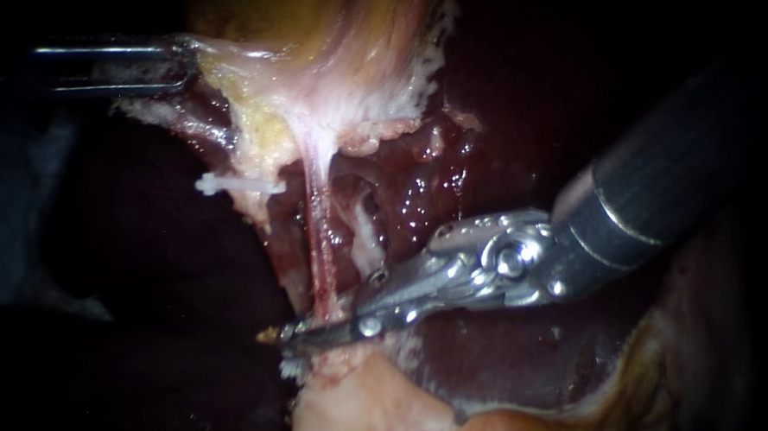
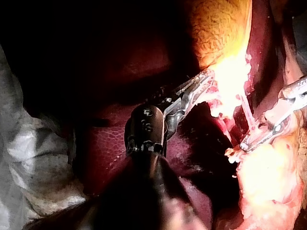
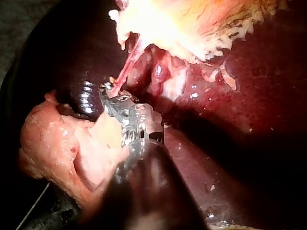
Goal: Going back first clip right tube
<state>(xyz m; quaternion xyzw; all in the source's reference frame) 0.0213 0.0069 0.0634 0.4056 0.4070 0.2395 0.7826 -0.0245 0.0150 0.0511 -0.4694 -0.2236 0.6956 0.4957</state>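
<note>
A thin pink tube (image 1: pixel 320 244) runs taut from the pale gallbladder (image 1: pixel 343 62) down to a pale lump of tissue (image 1: pixel 358 407). My right instrument (image 1: pixel 307 334) reaches in from the right, and its slim jaws lie nearly together across the tube's lower end, one on each side. The right wrist view shows the tube (image 3: pixel 127 64) meeting those jaws (image 3: pixel 108 91). My left instrument (image 1: pixel 185 67) holds the gallbladder's frayed edge at the upper left, jaws shut on it (image 2: pixel 204 81). A white clip (image 1: pixel 237 186) sticks out of the tissue left of the tube.
Dark red liver (image 1: pixel 452 187) lies behind and to the right of the tube. A whitish strand (image 1: pixel 366 233) stands just right of the pink tube. White gauze-like cloth (image 2: pixel 29 158) lies beside the liver in the left wrist view.
</note>
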